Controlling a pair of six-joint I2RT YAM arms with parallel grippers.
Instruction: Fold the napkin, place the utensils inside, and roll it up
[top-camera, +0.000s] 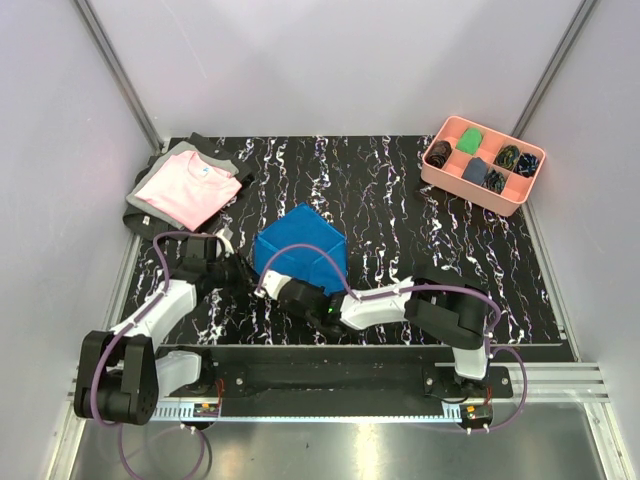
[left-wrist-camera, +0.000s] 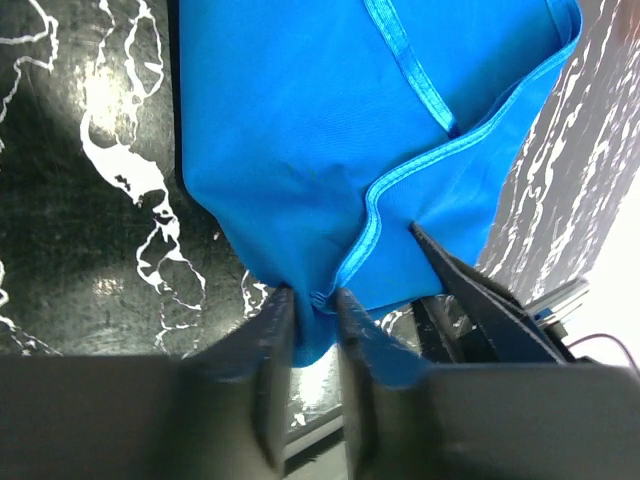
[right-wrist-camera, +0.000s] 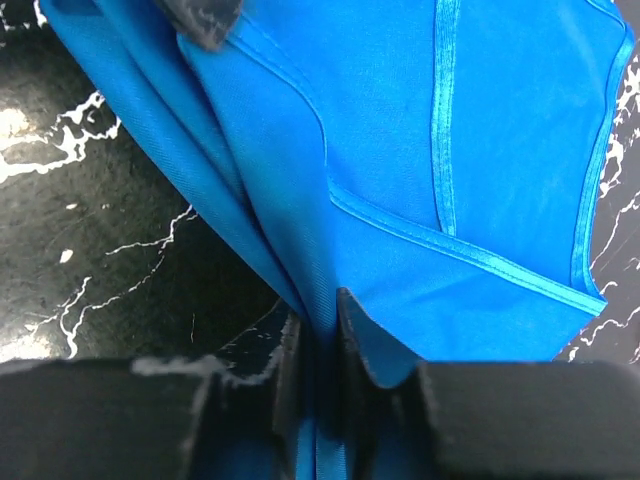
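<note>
The blue napkin (top-camera: 300, 250) lies bunched and partly folded on the black marbled table, its near-left part lifted. My left gripper (top-camera: 243, 270) pinches a hemmed corner of the napkin (left-wrist-camera: 320, 130) between its fingertips (left-wrist-camera: 312, 300), jaws a little apart with cloth filling the gap. Right beside it, my right gripper (top-camera: 272, 286) is shut on a bundle of the napkin's folds (right-wrist-camera: 450, 150) at its tips (right-wrist-camera: 320, 310). The two grippers sit close together at the same edge. The utensils are out of view.
A folded pink shirt lies on grey and black folded clothes at the table's back left. A pink compartment tray (top-camera: 452, 175) with small cloth bundles stands at the back right. Grey walls close in the table on three sides.
</note>
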